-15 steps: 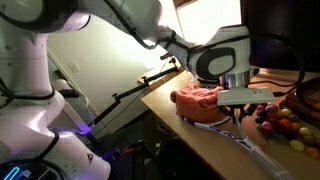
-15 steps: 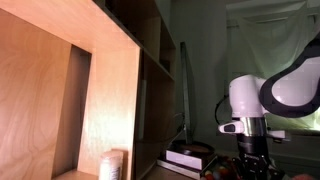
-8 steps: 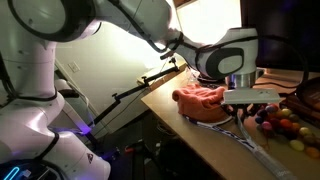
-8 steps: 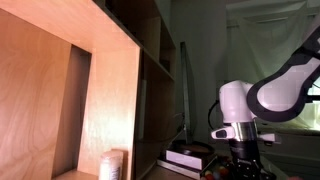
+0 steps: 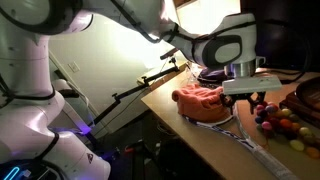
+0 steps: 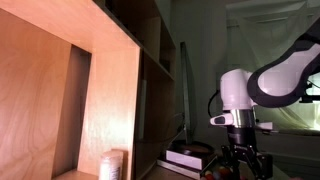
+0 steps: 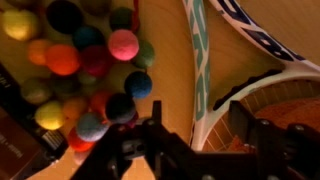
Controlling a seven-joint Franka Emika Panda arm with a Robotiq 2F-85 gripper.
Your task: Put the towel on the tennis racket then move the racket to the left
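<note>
Towel (image 5: 200, 100) lies bunched on the tennis racket (image 7: 200, 60) head, near the worktop (image 5: 213, 150) edge; soft and light, it may slide off; the racket looks stiff and light, best gripped at the throat; gripper (image 7: 197, 150) open, jaws astride that throat; coloured balls (image 7: 85, 70) crowd the handle's other side.

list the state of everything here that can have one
racket, lying flat, not gripped
towel, bunched up, resting on the racket's head
tool, open and empty, over the racket's throat
balls, heaped loose beside the racket's shaft
</note>
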